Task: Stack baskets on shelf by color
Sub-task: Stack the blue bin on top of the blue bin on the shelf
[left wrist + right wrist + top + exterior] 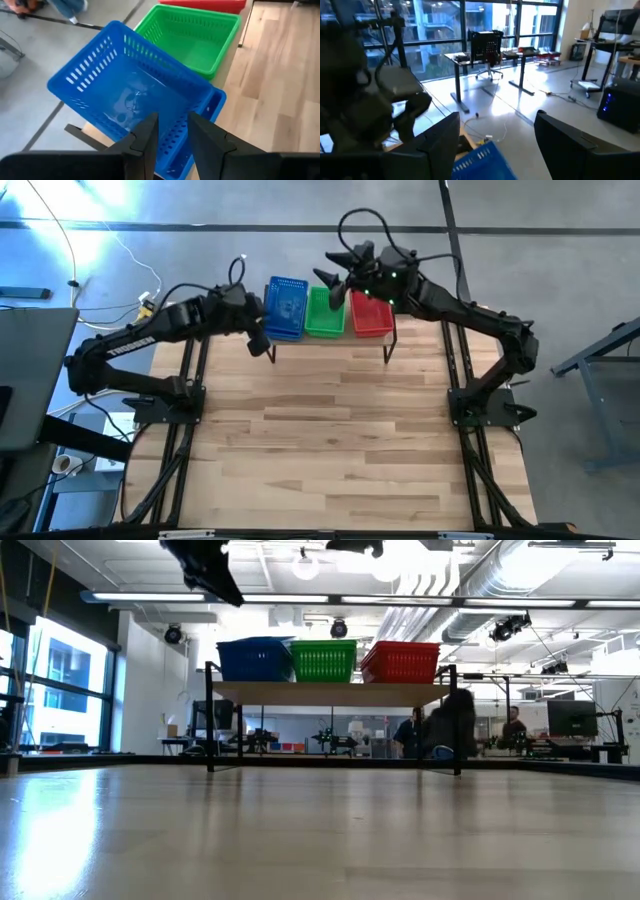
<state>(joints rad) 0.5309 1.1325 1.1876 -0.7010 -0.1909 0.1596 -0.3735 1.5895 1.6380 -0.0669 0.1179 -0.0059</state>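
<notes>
- Seemingly the sorting is almost finished: on the low light-wood shelf on thin black legs [330, 340], at twelve o'clock on the table, three piles of small mesh-sided plastic baskets stand side by side, blue [286, 305] toward nine o'clock, green [324, 313] in the middle, red [372, 315] toward three o'clock.
- How many baskets are in each pile I cannot count; no loose basket shows on the wooden tabletop [330, 440].
- Only the blue pile looks unsettled: in the left wrist view its top basket [127, 97] sits skewed and tilted over the one beneath.
- Left gripper [172, 132] is above and in front of that basket's near wall, its fingers narrowly apart, holding nothing.
- Right gripper [335, 270] hovers above the shelf's far edge, over the green pile, its fingers spread wide and holding nothing.
- What remains, by my judgement, is squaring the blue basket into its pile.
</notes>
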